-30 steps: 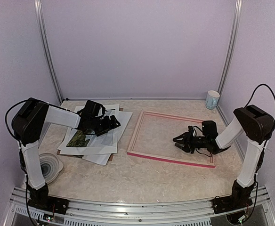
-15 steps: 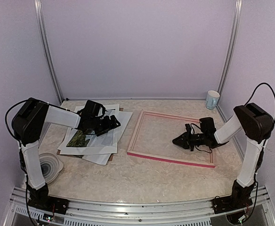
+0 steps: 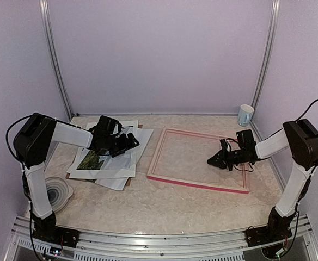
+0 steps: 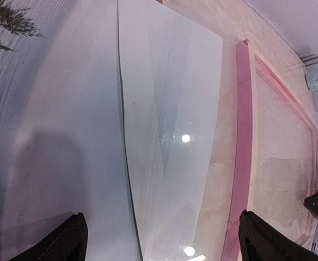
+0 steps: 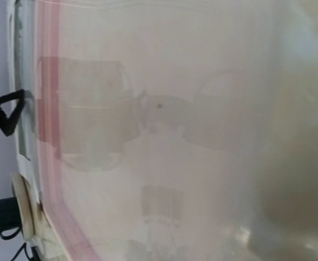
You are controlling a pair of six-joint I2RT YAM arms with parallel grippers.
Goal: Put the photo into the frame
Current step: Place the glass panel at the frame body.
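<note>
Pale lilac walls (image 3: 159, 54) on 3 sides, w/ silver metal uprights (image 3: 54, 60) in both back corners. Surface (image 3: 164, 204) is beige, marbled; aluminium rail (image 3: 159, 239) along near edge. Light soft, even.

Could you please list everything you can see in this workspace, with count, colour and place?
photo: one, dark green trees, on the white sheets, left side
white sheets: several, white, loose stack left of the frame
backing board: one, brown, only a corner showing under the sheets
frame: one, pink-red, flat on the table, centre-right
mug: one, white, far right corner
round disc: one, white with grey rings, near-left edge
table: one, beige marbled
left gripper: one, black, open over the sheets
right gripper: one, black, over the frame's opening, jaws unclear
</note>
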